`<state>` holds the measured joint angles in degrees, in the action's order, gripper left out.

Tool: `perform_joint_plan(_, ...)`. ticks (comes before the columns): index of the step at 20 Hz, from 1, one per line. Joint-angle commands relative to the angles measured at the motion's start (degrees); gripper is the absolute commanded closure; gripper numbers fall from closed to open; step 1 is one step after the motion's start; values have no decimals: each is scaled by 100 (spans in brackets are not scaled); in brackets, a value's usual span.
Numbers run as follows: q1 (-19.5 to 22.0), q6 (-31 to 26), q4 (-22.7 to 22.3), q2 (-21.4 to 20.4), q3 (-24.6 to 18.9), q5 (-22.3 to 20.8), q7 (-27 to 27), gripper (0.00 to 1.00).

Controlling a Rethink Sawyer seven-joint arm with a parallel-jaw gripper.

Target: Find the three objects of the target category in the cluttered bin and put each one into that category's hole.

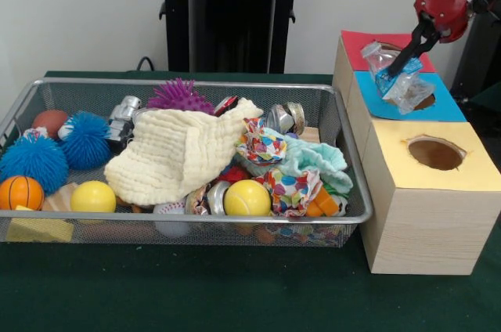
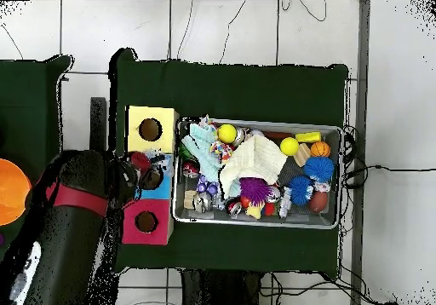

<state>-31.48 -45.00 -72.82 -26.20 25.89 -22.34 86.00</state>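
Observation:
My gripper (image 1: pixel 401 64) hangs over the blue-topped box (image 1: pixel 450 110) at the right and is shut on a crushed clear plastic bottle (image 1: pixel 403 85) with a blue-and-white label. The bottle sits tilted right over the blue box's hole, mostly covering it. In the overhead view the gripper (image 2: pixel 150 164) is above the middle box's hole (image 2: pixel 152 181). The wire mesh bin (image 1: pixel 188 227) stands left of the boxes, full of clutter; it also shows in the overhead view (image 2: pixel 255 224). I see no other clear bottle among the clutter.
A red-topped box (image 1: pixel 356 39) stands behind the blue one and a yellow-topped box (image 1: pixel 477 169) with an open hole (image 1: pixel 435 153) in front. The bin holds a cream cloth (image 1: pixel 176 152), yellow balls (image 1: pixel 247 197), blue spiky balls (image 1: pixel 33 161), a purple spiky ball (image 1: pixel 180 95) and crushed cans (image 1: pixel 282 117).

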Motion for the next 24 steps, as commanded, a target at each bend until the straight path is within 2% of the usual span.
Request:
perform_joint_plan(1, 3, -693, -428, 402, -685, -284, -273, 100)
perform_joint_plan(6, -86, -877, -423, 439, -679, -205, -190, 100)
perform_joint_plan(10, -239, -885, -485, 424, -480, -310, 48, 100)
perform_joint_plan(24, -293, -1023, -583, 372, -467, -290, 82, 100)
